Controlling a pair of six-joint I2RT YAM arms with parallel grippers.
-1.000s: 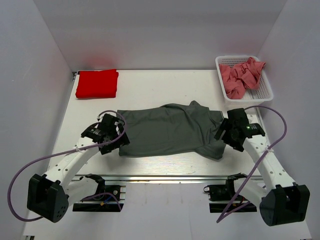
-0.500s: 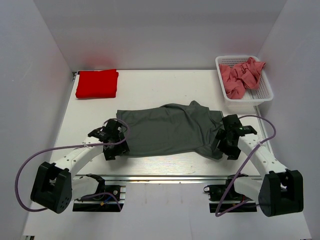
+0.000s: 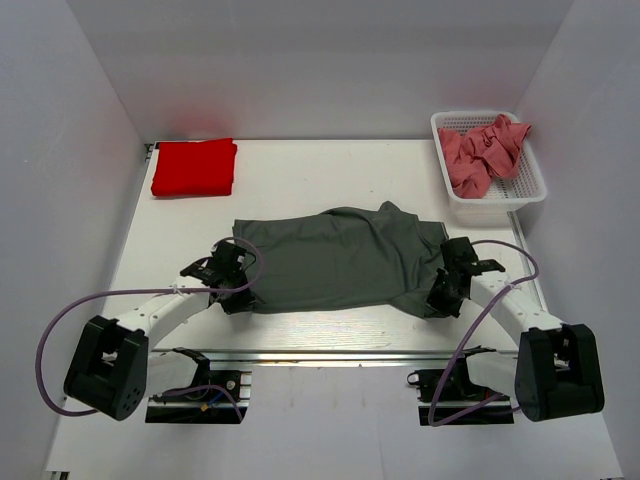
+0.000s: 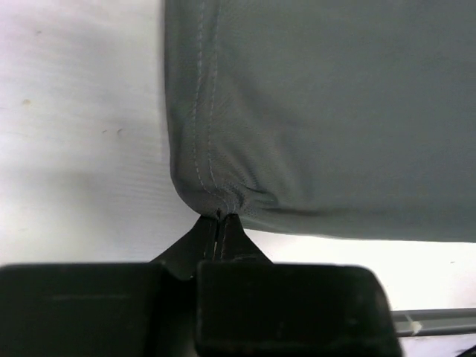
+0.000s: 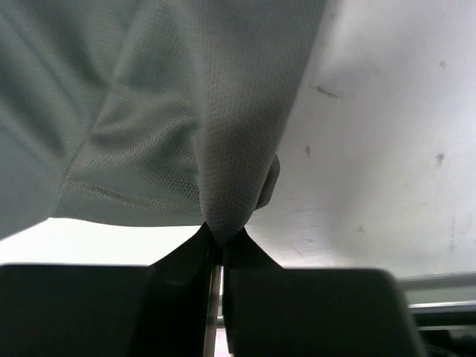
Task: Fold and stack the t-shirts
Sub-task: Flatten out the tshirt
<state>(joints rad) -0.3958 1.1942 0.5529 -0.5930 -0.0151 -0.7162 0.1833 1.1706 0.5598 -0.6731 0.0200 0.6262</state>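
Note:
A dark grey t-shirt (image 3: pixel 340 260) lies spread across the middle of the table. My left gripper (image 3: pixel 240 300) is shut on its near left corner, and the left wrist view shows the hemmed corner (image 4: pixel 221 199) pinched between the fingertips. At the near right corner my right gripper (image 3: pixel 437 303) is shut on a bunched fold of the same shirt (image 5: pixel 230 171). A folded bright red t-shirt (image 3: pixel 194 167) rests at the back left. Crumpled dusty pink t-shirts (image 3: pixel 483 150) fill the basket at the back right.
The white mesh basket (image 3: pixel 528 185) stands at the back right corner, close to the right wall. A metal rail (image 3: pixel 340 352) runs along the table's near edge between the arm bases. White walls enclose the table on three sides.
Both grippers have come down toward the near edge and shut on the grey shirt's near corners, the left on the left corner and the right on the right one.

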